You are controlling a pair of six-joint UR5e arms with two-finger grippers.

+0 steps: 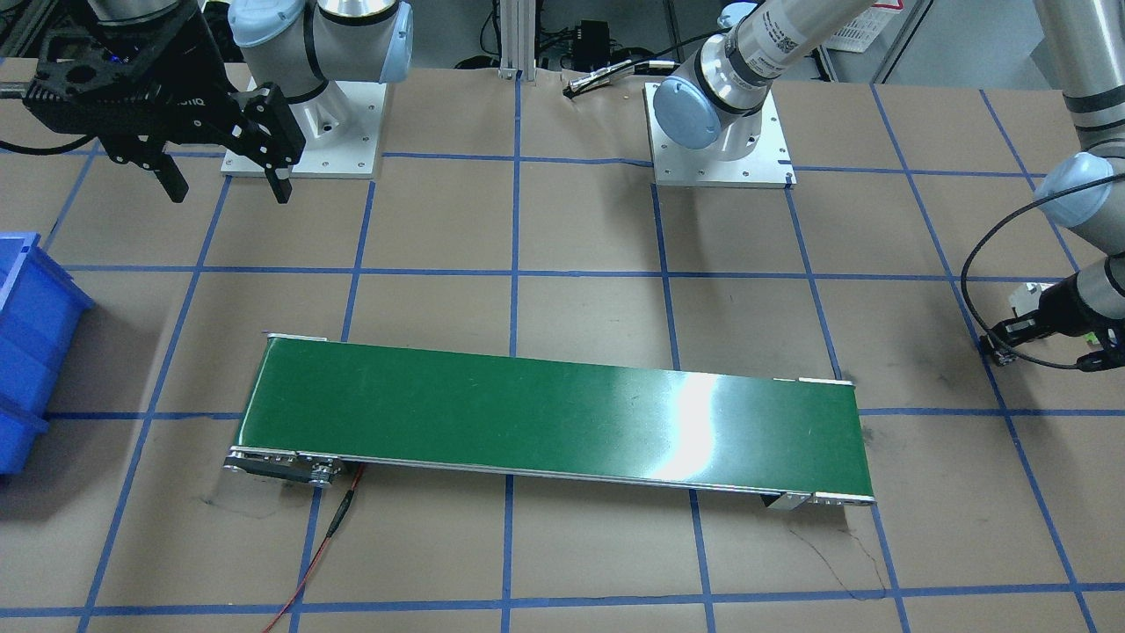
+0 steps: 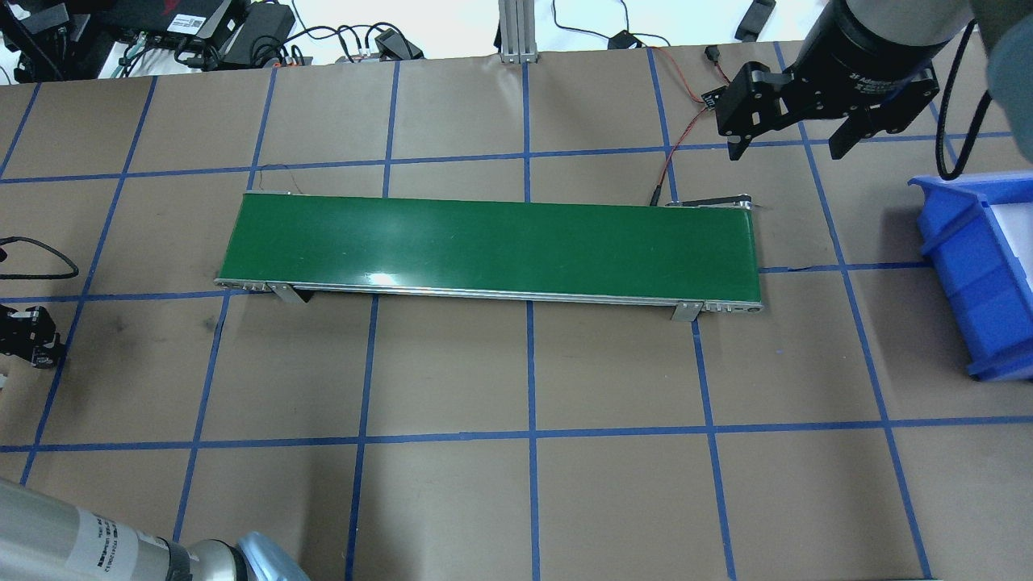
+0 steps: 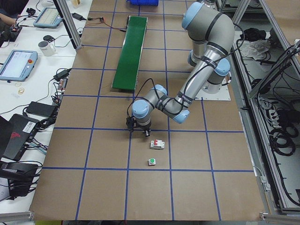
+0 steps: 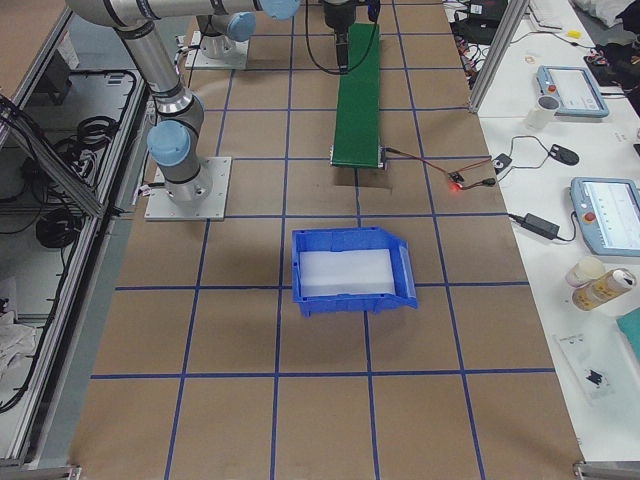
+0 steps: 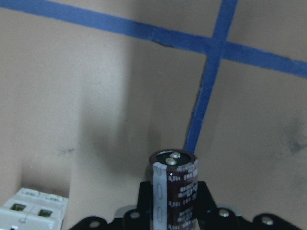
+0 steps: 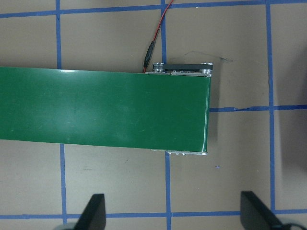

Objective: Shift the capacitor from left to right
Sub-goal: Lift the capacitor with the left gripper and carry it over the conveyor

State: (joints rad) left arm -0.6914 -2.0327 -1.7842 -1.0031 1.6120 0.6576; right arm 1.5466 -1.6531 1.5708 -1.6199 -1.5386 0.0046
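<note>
The capacitor [image 5: 173, 191], a stubby dark brown cylinder with a pale stripe down its side, stands upright between the fingers of my left gripper [image 5: 172, 213]. That gripper is shut on it, low over the brown table paper beside a blue tape cross. The left gripper also shows near the middle of the exterior left view [image 3: 139, 129], at the left edge of the overhead view [image 2: 28, 335] and at the right edge of the front-facing view [image 1: 1002, 343]. My right gripper [image 2: 787, 149] is open and empty, hovering by the right end of the green conveyor belt [image 2: 492, 246]. Its fingertips [image 6: 96, 211] show over the belt end [image 6: 144, 110].
A white circuit breaker with a red lever [image 3: 157, 145] and a green-capped push button [image 3: 152, 162] lie near the left gripper; the breaker shows in the left wrist view [image 5: 33, 211]. A blue bin [image 2: 980, 266] stands at the table's right end. A red wire [image 2: 674, 153] runs to the conveyor.
</note>
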